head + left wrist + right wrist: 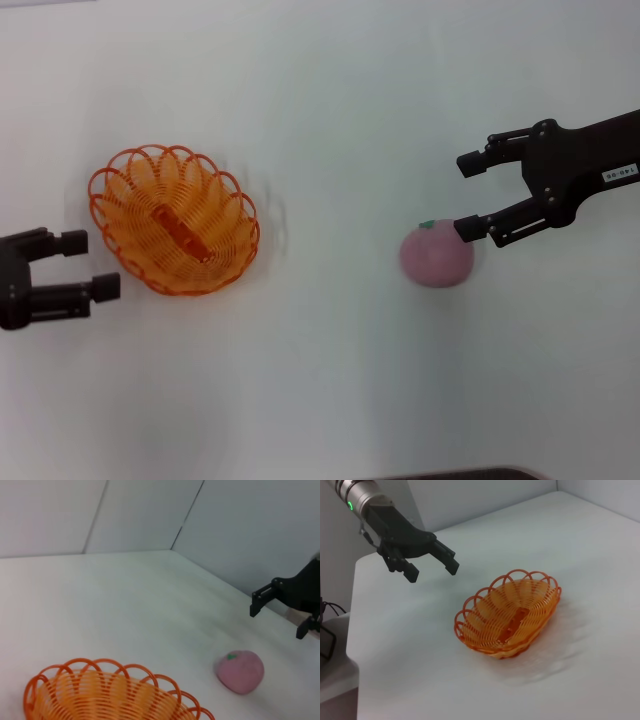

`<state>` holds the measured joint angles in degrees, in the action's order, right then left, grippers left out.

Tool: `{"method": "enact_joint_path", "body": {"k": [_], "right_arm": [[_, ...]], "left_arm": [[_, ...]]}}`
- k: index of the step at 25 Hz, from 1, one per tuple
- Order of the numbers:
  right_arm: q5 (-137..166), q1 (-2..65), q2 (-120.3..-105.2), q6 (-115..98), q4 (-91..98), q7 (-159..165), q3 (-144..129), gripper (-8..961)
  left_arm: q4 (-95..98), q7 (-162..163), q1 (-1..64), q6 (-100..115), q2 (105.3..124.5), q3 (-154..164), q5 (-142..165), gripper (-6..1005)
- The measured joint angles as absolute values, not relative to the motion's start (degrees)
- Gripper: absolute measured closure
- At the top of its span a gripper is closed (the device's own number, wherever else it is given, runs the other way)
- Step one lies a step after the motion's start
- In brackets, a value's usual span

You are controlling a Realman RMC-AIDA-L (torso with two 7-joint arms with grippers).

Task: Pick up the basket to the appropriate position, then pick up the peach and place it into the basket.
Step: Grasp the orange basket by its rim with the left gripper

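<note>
The orange wire basket (175, 220) sits upright on the white table at the left; it also shows in the left wrist view (110, 695) and the right wrist view (507, 615). It is empty. My left gripper (92, 264) is open and empty just left of the basket, apart from it; the right wrist view shows it too (432, 572). The pink peach (437, 257) with its green stem tip lies at the right, also in the left wrist view (240, 671). My right gripper (467, 197) is open, just above and right of the peach, one fingertip (468, 230) by its top edge.
The white table (320, 380) stretches between basket and peach. Its left edge and corner show in the right wrist view (355, 630). White walls (150, 510) stand behind the table. A dark edge (460, 474) sits at the bottom of the head view.
</note>
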<state>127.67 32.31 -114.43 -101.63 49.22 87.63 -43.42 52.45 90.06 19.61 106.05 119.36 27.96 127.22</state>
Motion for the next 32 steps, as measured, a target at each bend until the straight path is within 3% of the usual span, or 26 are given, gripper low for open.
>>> {"method": "enact_joint_path", "body": {"k": [11, 19, 32], "right_arm": [[127.80, 32.06, -114.74, -101.06, 49.22, 87.63, -43.36, 31], [127.80, 31.98, -114.82, -100.86, 49.22, 87.61, -43.41, 31], [127.79, 31.81, -115.22, -100.19, 49.21, 87.36, -43.19, 32]], "left_arm": [[68.10, 118.41, 26.79, 103.54, 118.70, 27.11, 127.49, 97], [69.29, 134.21, 38.23, 94.70, 114.95, 40.82, 140.46, 98], [58.20, 143.54, 50.59, 84.99, 118.00, 56.59, 163.25, 98]]}}
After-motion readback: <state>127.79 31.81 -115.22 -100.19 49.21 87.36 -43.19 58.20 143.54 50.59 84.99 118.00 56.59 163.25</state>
